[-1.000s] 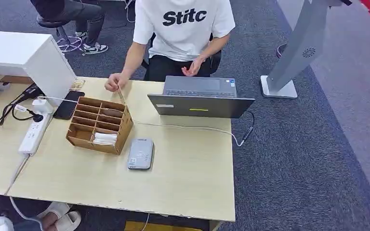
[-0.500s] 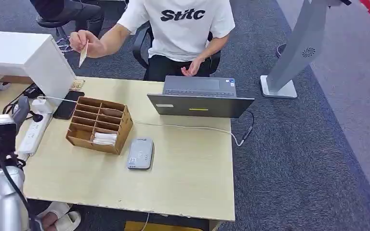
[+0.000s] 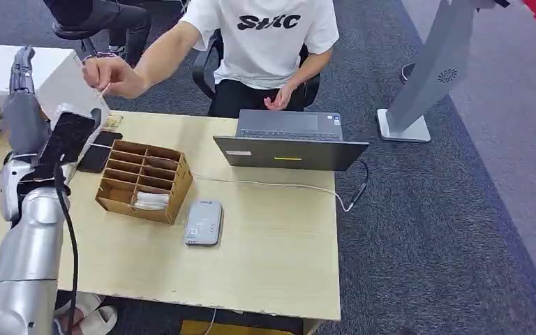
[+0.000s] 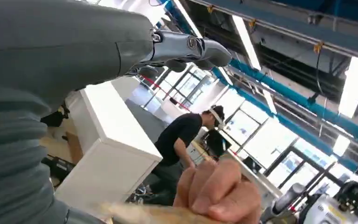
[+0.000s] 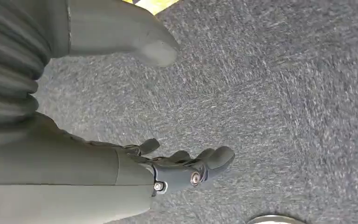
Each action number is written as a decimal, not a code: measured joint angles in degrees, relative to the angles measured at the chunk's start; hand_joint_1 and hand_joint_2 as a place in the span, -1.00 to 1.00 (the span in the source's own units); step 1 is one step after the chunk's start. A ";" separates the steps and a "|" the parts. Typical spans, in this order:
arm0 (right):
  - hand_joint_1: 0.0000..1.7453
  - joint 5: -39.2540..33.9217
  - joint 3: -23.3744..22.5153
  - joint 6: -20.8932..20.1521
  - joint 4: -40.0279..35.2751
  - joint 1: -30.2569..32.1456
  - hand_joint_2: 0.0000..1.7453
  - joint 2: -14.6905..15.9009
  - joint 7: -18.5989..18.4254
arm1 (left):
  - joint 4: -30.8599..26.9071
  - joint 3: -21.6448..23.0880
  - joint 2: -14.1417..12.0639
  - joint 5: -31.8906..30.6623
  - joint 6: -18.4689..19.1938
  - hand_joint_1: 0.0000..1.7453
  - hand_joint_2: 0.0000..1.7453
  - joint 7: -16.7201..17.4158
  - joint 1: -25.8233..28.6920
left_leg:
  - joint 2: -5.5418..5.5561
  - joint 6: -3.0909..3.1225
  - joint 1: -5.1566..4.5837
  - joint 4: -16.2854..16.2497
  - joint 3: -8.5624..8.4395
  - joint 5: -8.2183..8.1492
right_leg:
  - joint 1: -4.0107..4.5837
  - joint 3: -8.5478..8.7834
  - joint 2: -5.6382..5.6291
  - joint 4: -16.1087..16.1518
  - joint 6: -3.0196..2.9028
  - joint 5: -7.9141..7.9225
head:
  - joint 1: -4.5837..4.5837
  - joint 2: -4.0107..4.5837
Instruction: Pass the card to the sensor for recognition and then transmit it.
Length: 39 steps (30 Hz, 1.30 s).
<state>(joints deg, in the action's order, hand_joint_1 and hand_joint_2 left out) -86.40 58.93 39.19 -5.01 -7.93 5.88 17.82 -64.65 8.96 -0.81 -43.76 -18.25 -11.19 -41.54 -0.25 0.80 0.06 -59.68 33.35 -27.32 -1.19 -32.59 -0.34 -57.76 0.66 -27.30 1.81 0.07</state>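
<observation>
Left hand (image 3: 21, 91), raised high at the table's left end beside the white cabinet (image 3: 14, 70): fingers extended and apart, nothing in them, the same in the wrist view (image 4: 186, 46). Card (image 3: 102, 89): a thin pale sliver seen edge-on, pinched in the person's hand (image 3: 112, 75), which reaches out over the back left corner of the table (image 3: 265, 265); the card sits near the robot's fingers and to their right, not touching them, and from the wrist it appears as a blurred tan strip (image 4: 144, 215) under the person's fingers. Risk, as judged: the handover is not yet made, and a card this thin, offered edge-on, could slip between spread fingers or be nipped at a corner and fall behind the cabinet or among the power strip (image 3: 59, 183) and cables; closing too soon could catch the person's fingers instead. Cardboard organiser (image 3: 143, 181), standing just right of the raised arm: a low carry toward the sensor might clip its wall. Sensor (image 3: 204, 222), a flat grey reader lying beside the organiser toward the table's middle, well apart from the card: a tilted or too-high pass may fail to register. Laptop (image 3: 289, 143), further right, its cable trailing across the table. Right hand (image 5: 186, 170): hangs over grey carpet, fingers loosely parted, holding nothing.
</observation>
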 joint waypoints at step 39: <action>-1.00 -1.84 4.63 -0.17 -0.55 0.09 1.00 -0.15 -2.19 | 3.87 9.00 1.11 -4.50 8.26 1.00 1.00 2.93 -2.16 | 0.04 0.00 0.00 0.00 0.08 0.03 | -0.01 -0.04 0.03 -0.01 0.05 0.04 | 0.04 0.00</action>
<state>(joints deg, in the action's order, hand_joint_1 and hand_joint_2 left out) -88.24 63.56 39.01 -5.55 -7.84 5.73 15.63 -60.78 17.96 0.30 -48.26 -9.99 -8.26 -43.70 -0.21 0.80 0.06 -59.68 33.43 -27.29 -1.19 -32.64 -0.31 -57.77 0.71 -27.26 1.86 0.07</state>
